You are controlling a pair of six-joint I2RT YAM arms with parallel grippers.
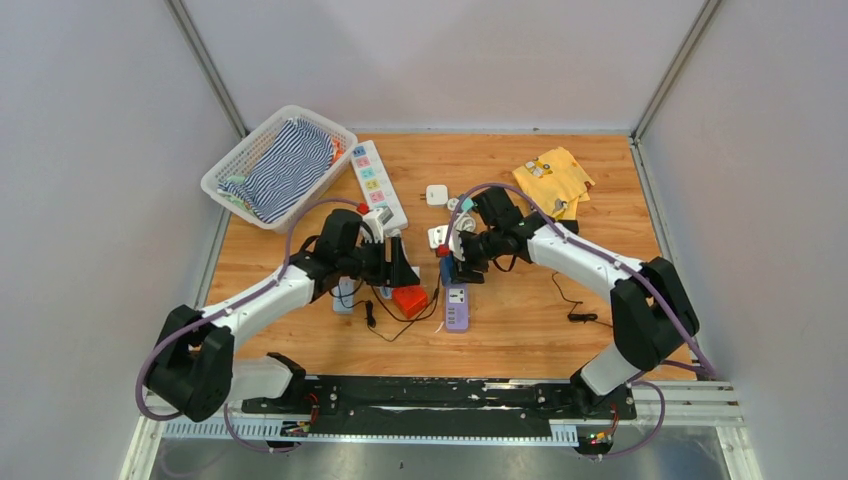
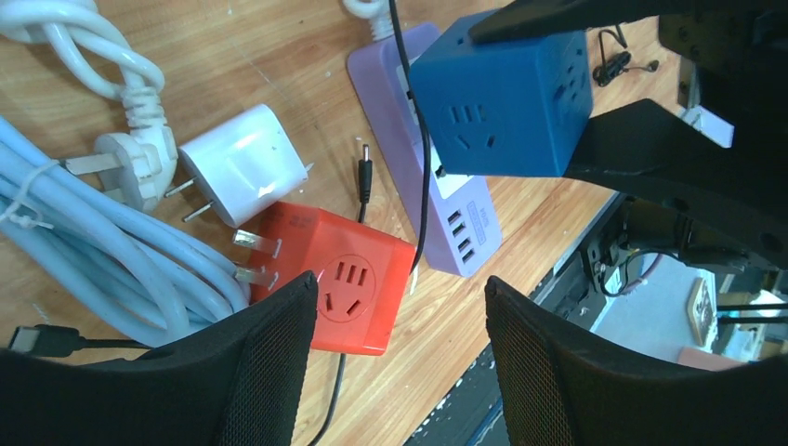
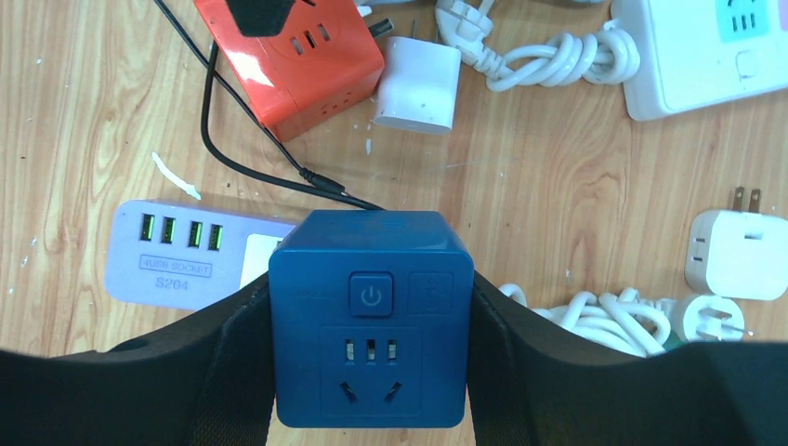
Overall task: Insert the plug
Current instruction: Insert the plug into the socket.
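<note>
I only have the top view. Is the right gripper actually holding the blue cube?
Observer: Yes. The right wrist view shows the right gripper shut on the blue cube, one finger on each side.
Operator: And the left one, has it got anything?
Observer: No. The left gripper is open and empty, with the red cube lying on the table just past its fingers.
</note>
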